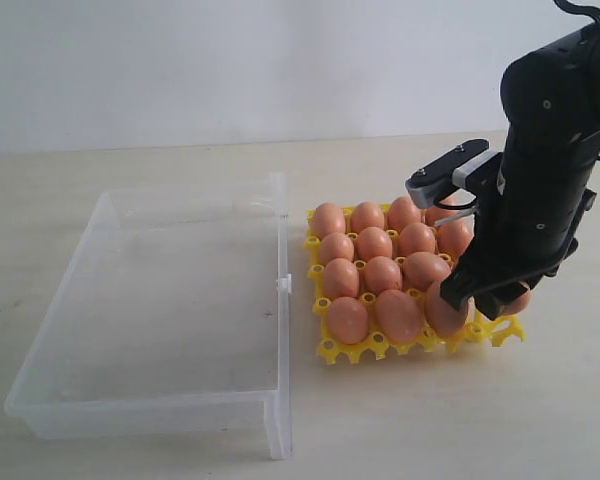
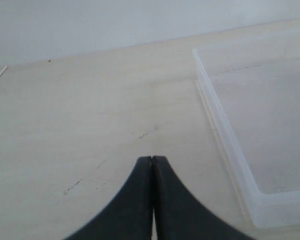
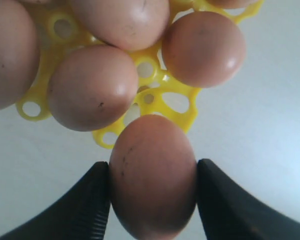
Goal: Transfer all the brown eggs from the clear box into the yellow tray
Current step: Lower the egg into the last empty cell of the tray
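The clear box [image 1: 160, 310] lies on the left of the table with no eggs in it; its wall [image 2: 229, 145] also shows in the left wrist view. Several brown eggs [image 1: 382, 274] fill the yellow tray [image 1: 352, 350] to the right of the box. My right gripper [image 1: 485, 297] hangs over the tray's near right corner. It is shut on one brown egg [image 3: 152, 155], with both black fingers [image 3: 92, 200] pressed against the egg's sides above the tray's corner [image 3: 182, 102]. My left gripper [image 2: 151, 161] is shut with nothing in it, high over bare table beside the box.
The right arm's black body [image 1: 550, 170] towers over the tray's right side and hides its far right cups. The box's small clasp tab [image 1: 283, 284] faces the tray across a narrow strip of table. A pale wall rises behind the table.
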Action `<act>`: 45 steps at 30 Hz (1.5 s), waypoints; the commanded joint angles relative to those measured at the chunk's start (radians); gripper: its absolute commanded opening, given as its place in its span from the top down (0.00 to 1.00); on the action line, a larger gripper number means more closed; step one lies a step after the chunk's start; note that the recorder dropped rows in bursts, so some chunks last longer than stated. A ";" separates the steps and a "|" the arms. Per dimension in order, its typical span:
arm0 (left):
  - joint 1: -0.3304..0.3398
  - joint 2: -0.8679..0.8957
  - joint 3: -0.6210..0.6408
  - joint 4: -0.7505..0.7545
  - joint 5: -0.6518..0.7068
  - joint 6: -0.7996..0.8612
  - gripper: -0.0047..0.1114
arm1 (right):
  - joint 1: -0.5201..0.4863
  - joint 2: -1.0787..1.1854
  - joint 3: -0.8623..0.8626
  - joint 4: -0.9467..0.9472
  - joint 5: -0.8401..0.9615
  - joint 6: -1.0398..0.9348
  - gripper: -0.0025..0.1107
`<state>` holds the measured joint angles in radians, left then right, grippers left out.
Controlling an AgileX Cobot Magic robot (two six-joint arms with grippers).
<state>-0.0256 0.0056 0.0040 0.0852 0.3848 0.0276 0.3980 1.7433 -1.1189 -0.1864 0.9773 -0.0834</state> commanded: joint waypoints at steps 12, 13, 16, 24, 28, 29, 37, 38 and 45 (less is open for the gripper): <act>-0.005 -0.006 -0.004 -0.005 -0.006 -0.003 0.96 | -0.005 0.001 -0.008 -0.015 0.018 0.021 0.98; -0.005 -0.006 -0.004 -0.005 -0.006 -0.003 0.96 | -0.005 0.004 -0.008 -0.015 0.015 0.023 0.98; -0.005 -0.006 -0.004 -0.005 -0.006 -0.003 0.96 | -0.005 0.022 -0.008 -0.015 0.013 0.023 0.98; -0.005 -0.006 -0.004 -0.005 -0.006 -0.003 0.96 | -0.005 0.038 -0.008 -0.015 -0.051 0.023 0.98; -0.005 -0.006 -0.004 -0.005 -0.006 -0.003 0.96 | -0.005 0.038 -0.008 -0.015 -0.061 0.023 0.98; -0.005 -0.006 -0.004 -0.005 -0.006 -0.003 0.96 | -0.005 0.038 -0.008 -0.015 -0.061 0.023 0.98; -0.005 -0.006 -0.004 -0.005 -0.006 -0.003 0.96 | -0.005 0.038 -0.008 -0.015 -0.061 0.023 0.98; -0.005 -0.006 -0.004 -0.005 -0.006 -0.003 0.96 | -0.005 0.038 -0.008 -0.015 -0.061 0.023 0.98; -0.005 -0.006 -0.004 -0.005 -0.006 -0.003 0.96 | -0.005 0.038 -0.008 0.000 -0.060 0.023 0.96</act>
<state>-0.0256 0.0056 0.0040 0.0852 0.3848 0.0276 0.3966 1.7813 -1.1189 -0.1981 0.9327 -0.0620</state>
